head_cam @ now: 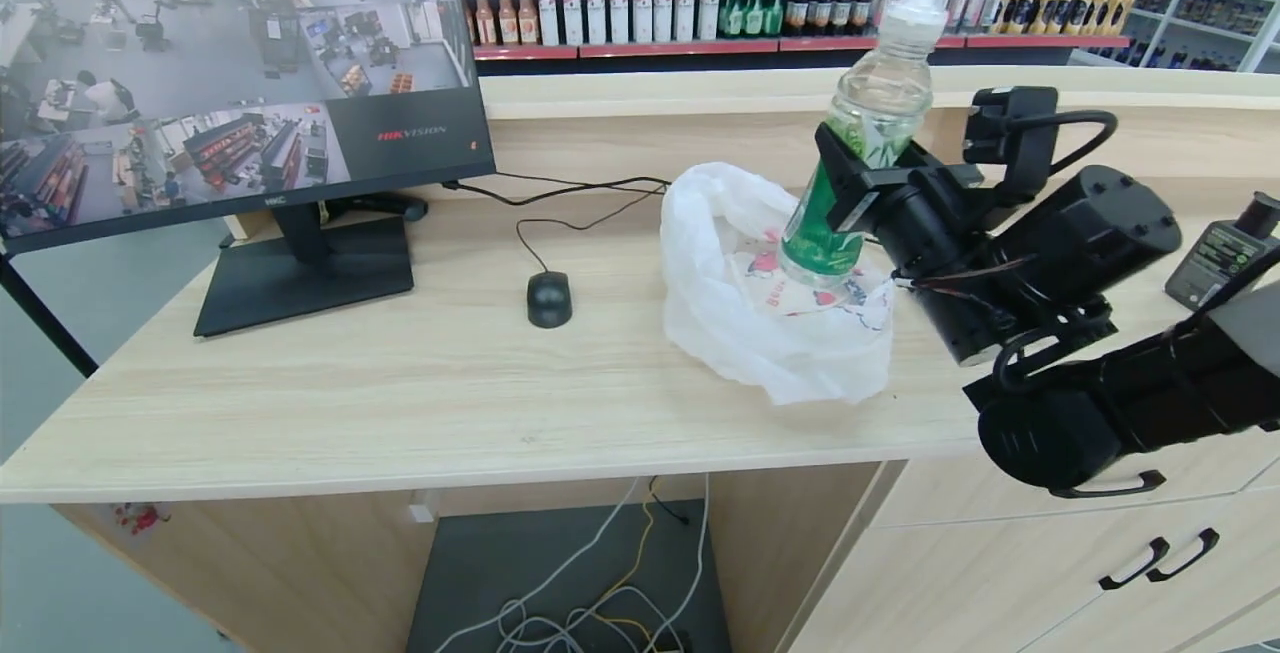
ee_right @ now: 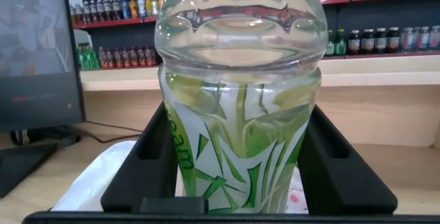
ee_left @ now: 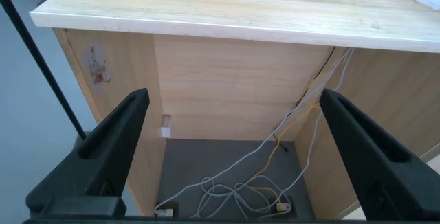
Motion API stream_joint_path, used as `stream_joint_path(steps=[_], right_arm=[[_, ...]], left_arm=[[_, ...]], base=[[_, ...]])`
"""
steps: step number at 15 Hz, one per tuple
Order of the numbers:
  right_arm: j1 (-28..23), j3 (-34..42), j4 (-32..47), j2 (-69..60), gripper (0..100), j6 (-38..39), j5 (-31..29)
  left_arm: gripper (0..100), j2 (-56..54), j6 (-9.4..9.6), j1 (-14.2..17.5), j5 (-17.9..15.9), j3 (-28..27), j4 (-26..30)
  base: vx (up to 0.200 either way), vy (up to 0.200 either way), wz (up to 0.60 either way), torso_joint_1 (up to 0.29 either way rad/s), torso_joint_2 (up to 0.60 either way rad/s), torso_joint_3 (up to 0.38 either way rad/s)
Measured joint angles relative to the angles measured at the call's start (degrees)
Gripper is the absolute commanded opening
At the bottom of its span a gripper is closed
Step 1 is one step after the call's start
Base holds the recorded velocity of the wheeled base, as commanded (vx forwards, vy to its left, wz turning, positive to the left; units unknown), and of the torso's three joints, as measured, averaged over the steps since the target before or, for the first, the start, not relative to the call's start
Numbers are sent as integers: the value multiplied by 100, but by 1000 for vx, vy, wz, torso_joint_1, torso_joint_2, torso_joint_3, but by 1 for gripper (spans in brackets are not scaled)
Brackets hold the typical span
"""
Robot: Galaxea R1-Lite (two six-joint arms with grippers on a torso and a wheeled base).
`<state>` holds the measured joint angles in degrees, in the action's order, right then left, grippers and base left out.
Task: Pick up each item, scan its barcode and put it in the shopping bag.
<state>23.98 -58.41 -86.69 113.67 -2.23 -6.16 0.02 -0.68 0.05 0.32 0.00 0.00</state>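
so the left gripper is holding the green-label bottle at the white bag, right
Not the left. The right gripper is holding the green-label bottle at the white bag, as the head view shows; the right wrist view has the bottle between its jaws. The left gripper is open, low before the counter.

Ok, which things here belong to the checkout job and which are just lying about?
Job: green-labelled water bottle, held in the right gripper; white plastic shopping bag; dark device far right, possibly the scanner.
Lying about: monitor; computer mouse; cables under the counter; shelved bottles behind.
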Motion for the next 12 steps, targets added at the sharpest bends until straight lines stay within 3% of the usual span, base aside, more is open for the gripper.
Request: stream_joint_path(steps=[3, 8, 12], right_arm=[[-26, -523, 627, 216, 0, 7, 59], [-23, -1664, 1073, 764, 0, 95, 80], [-11, -2089, 1351, 1097, 0, 196, 91]], left_arm=[[100, 0, 0, 5, 0, 0, 0], [100, 0, 0, 2, 0, 0, 0], [100, 0, 2, 2, 0, 0, 0]], base=[[0, 0, 0, 0, 0, 0], [0, 0, 0, 0, 0, 0], [0, 0, 0, 0, 0, 0]])
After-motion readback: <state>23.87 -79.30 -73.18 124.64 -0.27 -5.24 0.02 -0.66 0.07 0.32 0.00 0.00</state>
